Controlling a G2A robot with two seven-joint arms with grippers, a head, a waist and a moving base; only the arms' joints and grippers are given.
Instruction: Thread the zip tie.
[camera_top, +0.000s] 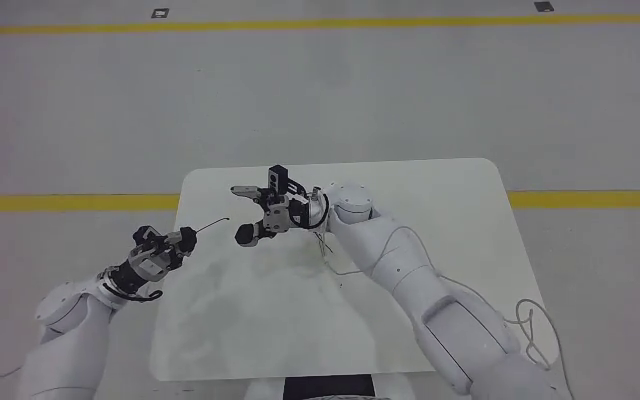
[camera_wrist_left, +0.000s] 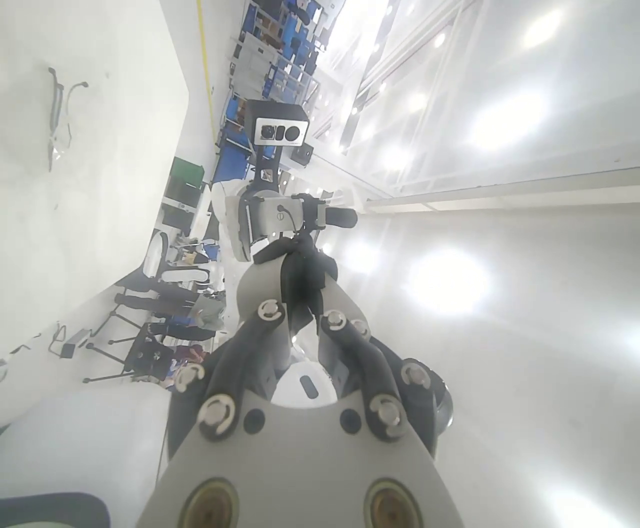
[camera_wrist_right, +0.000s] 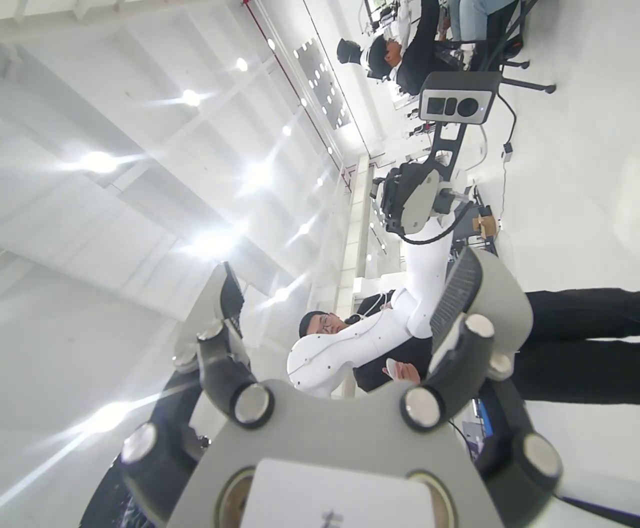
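The left gripper (camera_top: 188, 238) sits right at the left edge of the white tabletop (camera_top: 430, 230), its fingers (camera_wrist_left: 255, 285) clenched on the butt of the black zip tie (camera_top: 212, 225). From that grip the tie runs out as a thin, nearly straight line, slanting inward over the tabletop and away from the robot. Its free tip stops just short of the right gripper (camera_top: 241, 212), level with the gap between that gripper's two fingers and not touching either.

The right gripper hangs over the far-left part of the tabletop, near the far edge, facing the left one. Its fingers (camera_wrist_right: 465, 285) are released and spread wide, with nothing between them.

Between the two grippers lies a short stretch of bare tabletop crossed by the tie. The near half and the whole right side of the tabletop are open surface, apart from the right arm lying across it. Past the left edge is plain floor (camera_top: 90, 120), marked with a yellow line (camera_top: 80, 202).
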